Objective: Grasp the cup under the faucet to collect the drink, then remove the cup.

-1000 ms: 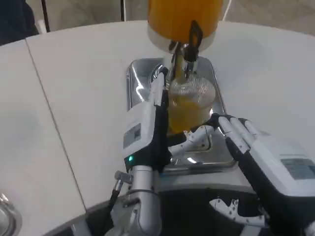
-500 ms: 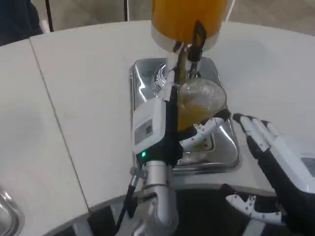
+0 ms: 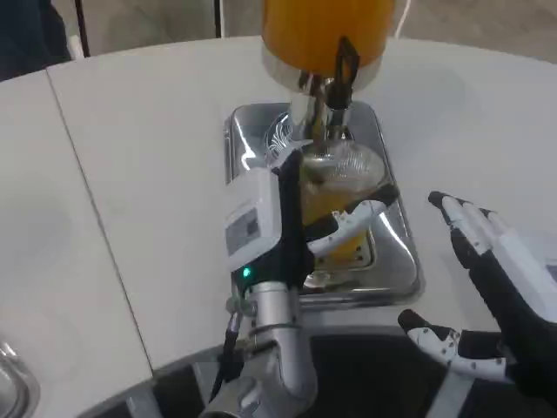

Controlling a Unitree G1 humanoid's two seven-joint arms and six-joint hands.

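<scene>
White bench (image 3: 157,131) surface spreads across the head view, with a seam running from its far left edge down toward the near edge. At the far edge, near the middle, stands a drink dispenser (image 3: 326,35) whose tank is full of orange juice, its silver collar and faucet (image 3: 329,91) with a black lever pointing down toward the robot. Below it a shiny steel drip tray (image 3: 396,266) lies on the bench, reaching from the dispenser's base toward the near edge. The left silver forearm rises from the near edge, and the left hand (image 3: 278,218), white-backed with black along its side and a small green light near the wrist, wraps around the near-left side of the cup, one white and black finger (image 3: 352,222) crossing the cup's front; it is closing on the cup. The right hand (image 3: 496,279) hovers over the bench to the right of the tray, clear of the cup, palm turned inward, fingers stretched out and spread wide, holding nothing. The clear ribbed plastic cup (image 3: 344,187) stands over the tray directly beneath the faucet, partly filled with orange juice.
</scene>
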